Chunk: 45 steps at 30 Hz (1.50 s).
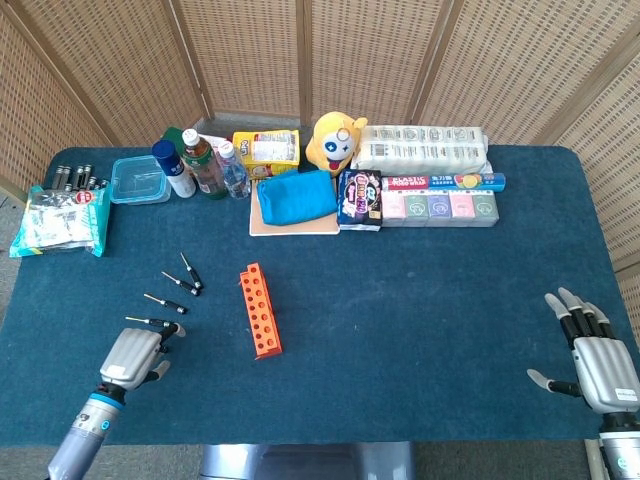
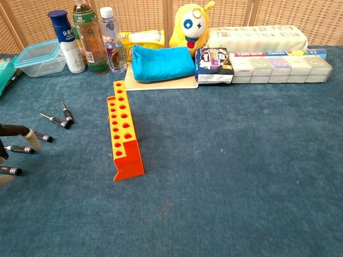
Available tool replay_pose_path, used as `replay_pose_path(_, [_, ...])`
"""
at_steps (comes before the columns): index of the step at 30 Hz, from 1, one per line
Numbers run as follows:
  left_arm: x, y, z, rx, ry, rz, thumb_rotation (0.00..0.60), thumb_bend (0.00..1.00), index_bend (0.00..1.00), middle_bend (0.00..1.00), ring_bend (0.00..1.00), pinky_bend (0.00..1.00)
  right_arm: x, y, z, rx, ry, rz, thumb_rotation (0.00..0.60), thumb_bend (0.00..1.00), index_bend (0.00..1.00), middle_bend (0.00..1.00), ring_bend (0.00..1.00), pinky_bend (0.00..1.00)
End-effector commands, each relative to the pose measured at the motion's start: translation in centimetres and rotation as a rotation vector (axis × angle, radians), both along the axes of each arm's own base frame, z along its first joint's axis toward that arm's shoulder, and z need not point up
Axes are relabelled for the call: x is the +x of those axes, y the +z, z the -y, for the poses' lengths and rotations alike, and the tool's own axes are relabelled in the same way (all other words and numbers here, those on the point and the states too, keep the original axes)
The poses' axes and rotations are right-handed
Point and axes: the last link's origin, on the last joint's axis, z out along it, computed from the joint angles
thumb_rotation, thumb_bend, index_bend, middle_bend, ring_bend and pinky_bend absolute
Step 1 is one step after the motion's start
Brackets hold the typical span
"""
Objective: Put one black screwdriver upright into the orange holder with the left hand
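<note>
My left hand (image 1: 135, 357) is closest to me, low on the blue table (image 1: 420, 330). Its fingers are bent down over the nearest black screwdriver (image 1: 153, 323), and I cannot tell if it has a grip on it. My right hand (image 1: 597, 360) is far over on the other side, fingers spread, holding nothing.

The screwdrivers are small, with black handles, thin silver tips and a pale ring at the end. I count five, all lying flat in a row: the nearest one, then the second (image 1: 164, 300), the third (image 1: 180, 283), the fourth and the fifth.

Just right of them lies one orange holder (image 1: 260, 310), long, with two rows of round holes. No screwdriver is in it.

Further back stand three bottles (image 1: 203, 165), one clear box (image 1: 140, 180), one blue pouch (image 1: 296, 196) and one yellow toy (image 1: 335, 143).
</note>
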Motion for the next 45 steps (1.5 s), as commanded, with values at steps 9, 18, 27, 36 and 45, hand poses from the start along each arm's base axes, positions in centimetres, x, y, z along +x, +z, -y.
replay_pose_path(9, [0.6,-0.2,0.4,0.05,0.038,-0.008,0.6,0.35,0.41,1.0,1.0,1.0,-0.1,0.2,0.1,0.01,-0.008,0.016,0.524,0.0,0.01,0.02,0.09,0.06])
replay_pose_path(18, [-0.2,0.1,0.4,0.048,0.045,-0.063,0.6,0.34,0.41,1.0,1.0,1.0,-0.1,0.1,0.1,0.017,-0.013,0.024,0.527,0.0,0.01,0.02,0.09,0.06])
replay_pose_path(27, [-1.0,0.0,0.2,0.036,0.081,-0.091,0.6,0.35,0.41,1.0,1.0,1.0,-0.2,0.1,0.1,0.024,-0.019,0.029,0.522,0.0,0.01,0.02,0.09,0.06])
replay_pose_path(36, [-1.5,-0.3,0.0,0.038,0.111,-0.107,0.6,0.37,0.41,1.0,1.0,1.0,-0.2,0.2,0.1,0.023,-0.02,0.036,0.524,0.0,0.01,0.02,0.09,0.06])
replay_pose_path(45, [-2.0,-0.8,-0.3,0.041,0.122,-0.129,0.6,0.41,0.41,1.0,1.0,1.0,-0.2,0.2,0.1,0.029,-0.023,0.04,0.526,0.0,0.01,0.02,0.09,0.06])
